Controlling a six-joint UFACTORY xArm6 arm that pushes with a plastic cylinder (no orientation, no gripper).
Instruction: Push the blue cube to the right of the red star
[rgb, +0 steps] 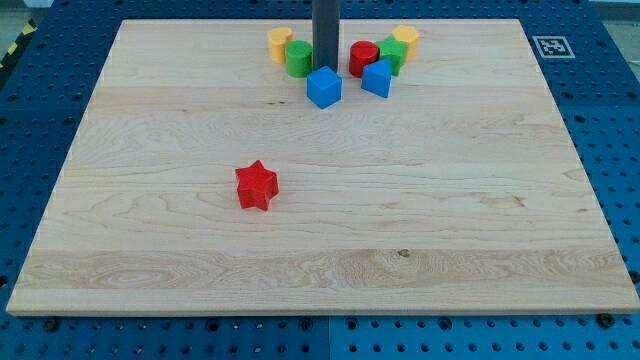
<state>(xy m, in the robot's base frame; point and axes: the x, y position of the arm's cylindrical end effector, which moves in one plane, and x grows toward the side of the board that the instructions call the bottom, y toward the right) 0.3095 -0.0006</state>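
Surface: one pale wooden counter (330, 250) lying on a blue perforated base plate (30, 90). One black-and-white marker tag (548, 46) at the counter's far right corner.

Block count, eight total:
- Blue: 2. One blue cube (324, 87) near the middle of the counter's far edge; one angular blue block (377, 78) just to its right, shape not clear.
- Red: 2. One red star (256, 185), alone, left of the counter's centre and well apart from the rest; one red cylinder (363, 57) in the far cluster.
- Green: 2. One green rounded block (298, 58) left of the rod; one green block (392, 54) right of the red cylinder, mostly hidden, shape cannot be told.
- Yellow: 2. One yellow cylinder-like block (280, 44) at the cluster's left end; one yellow block (405, 39) at its right end, close to the far edge.

Seven of the eight sit in one cluster along the far edge; the red star is the only outlier.

Arm: one dark straight rod comes down from the view's top. My tip (325, 66) stands just behind the blue cube, on its far side, touching or very nearly so; contact cannot be confirmed. The tip lies between the green rounded block and the red cylinder.

Jaws: none on this rig, a bare rod only, so nothing is grasped.

Task object: the blue cube lies far beyond the red star and toward the view's right of it, well apart.
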